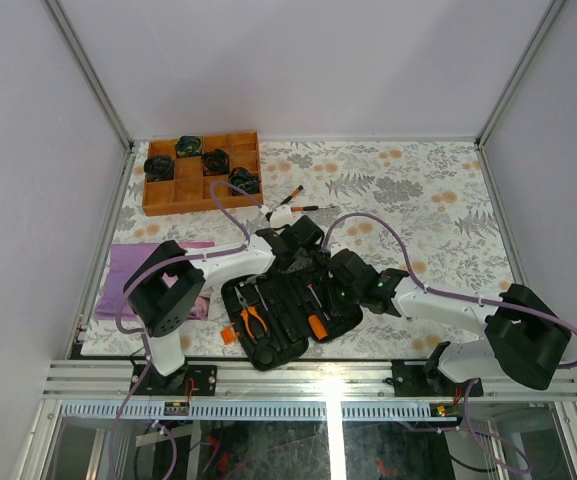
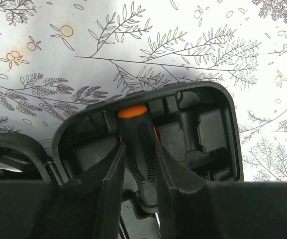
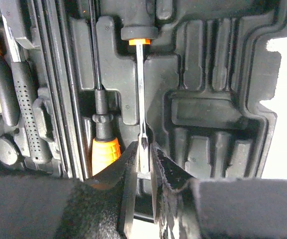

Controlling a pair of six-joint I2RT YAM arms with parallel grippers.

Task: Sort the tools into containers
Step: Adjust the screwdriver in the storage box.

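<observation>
The black tool case (image 1: 278, 357) lies open near the front edge, with its moulded slots (image 3: 218, 114) showing. My left gripper (image 2: 139, 167) is shut on the black handle of an orange-capped screwdriver (image 2: 137, 139), which sits over the case's far end (image 2: 208, 124). Its steel shaft (image 3: 140, 89) runs down to my right gripper (image 3: 143, 154), whose fingers are closing on the flat tip. Lying in the case are orange-handled pliers (image 1: 253, 322), a hammer (image 3: 26, 109) and an orange-handled screwdriver (image 3: 105, 149). Two more screwdrivers (image 1: 293, 203) lie loose on the cloth beyond the case.
A brown wooden compartment tray (image 1: 163, 195) with several black round items stands at the back left. A purple cloth (image 1: 128, 270) lies at the left beside my left arm's base. Purple cables loop over both arms. Frame rails border the table.
</observation>
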